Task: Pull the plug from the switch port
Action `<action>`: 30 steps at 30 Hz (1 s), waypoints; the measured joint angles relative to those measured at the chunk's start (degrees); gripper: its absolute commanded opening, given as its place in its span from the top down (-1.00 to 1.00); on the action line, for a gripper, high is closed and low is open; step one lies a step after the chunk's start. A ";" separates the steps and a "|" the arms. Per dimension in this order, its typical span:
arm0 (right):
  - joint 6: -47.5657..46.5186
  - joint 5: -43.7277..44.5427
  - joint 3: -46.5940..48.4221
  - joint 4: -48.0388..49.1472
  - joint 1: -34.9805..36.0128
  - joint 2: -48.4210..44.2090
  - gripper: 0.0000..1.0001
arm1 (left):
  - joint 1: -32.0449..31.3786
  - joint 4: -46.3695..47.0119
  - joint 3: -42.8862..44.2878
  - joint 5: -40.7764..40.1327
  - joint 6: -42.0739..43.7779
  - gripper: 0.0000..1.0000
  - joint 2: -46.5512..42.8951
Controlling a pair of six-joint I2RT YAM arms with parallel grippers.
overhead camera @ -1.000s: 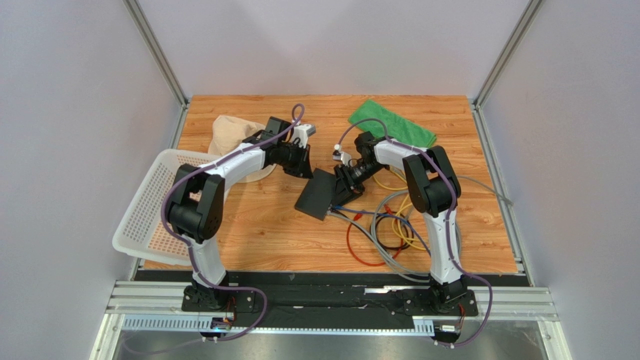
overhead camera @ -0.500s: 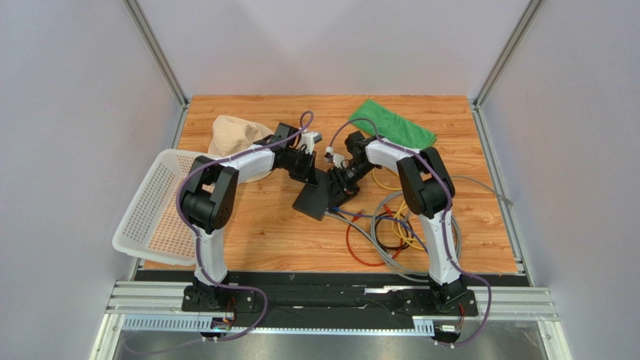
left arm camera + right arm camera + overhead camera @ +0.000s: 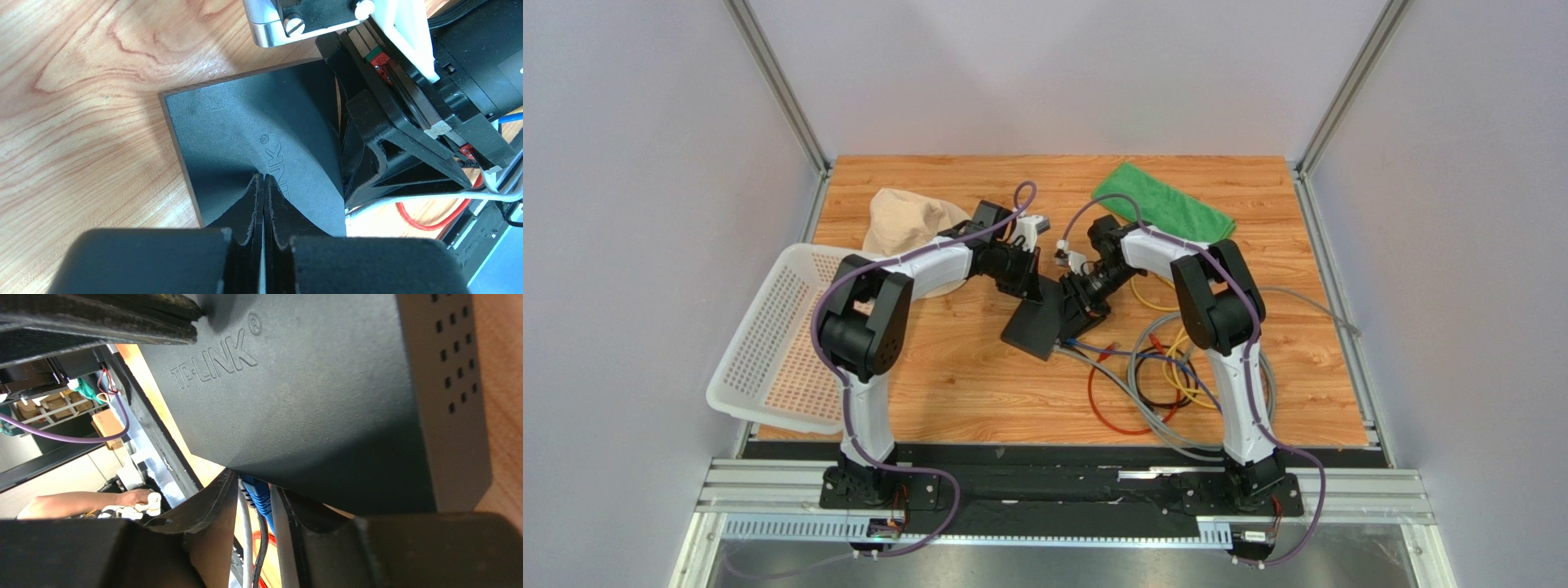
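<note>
The switch [image 3: 1038, 321] is a flat matte-black box in mid-table, tilted, with its socket edge to the right. In the left wrist view my left gripper [image 3: 264, 179] is shut and empty, its tips pressing on the switch's top [image 3: 239, 128]. In the right wrist view the switch [image 3: 319, 398] shows a TP-LINK logo. My right gripper [image 3: 255, 499] sits at the socket edge, part open around the blue plug [image 3: 259, 501], with a grey cable [image 3: 245, 539] beside it. In the top view the left gripper [image 3: 1028, 282] and right gripper [image 3: 1081, 300] meet over the switch.
A tangle of red, yellow and grey cables [image 3: 1149, 374] lies right of the switch. A green cloth [image 3: 1162, 202] is at the back right, a beige cloth [image 3: 897, 221] at the back left, and a white basket [image 3: 775, 337] at the left edge.
Over the last second the left arm swung right and set its shut tips on the switch. The right gripper and switch shifted slightly left. Nothing has visibly moved in the last half second.
</note>
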 measured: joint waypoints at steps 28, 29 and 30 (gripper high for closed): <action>0.81 -3.61 -3.02 3.08 -1.62 -0.63 1.00 | -1.01 0.83 0.00 -0.70 0.87 1.00 0.00; 0.81 -3.48 -3.10 3.21 -1.62 -0.74 1.00 | -1.09 0.90 0.00 -0.79 0.96 1.00 0.00; 0.81 -3.34 -3.15 3.30 -1.62 -0.83 1.00 | -1.18 0.96 0.00 -0.83 1.07 1.00 0.00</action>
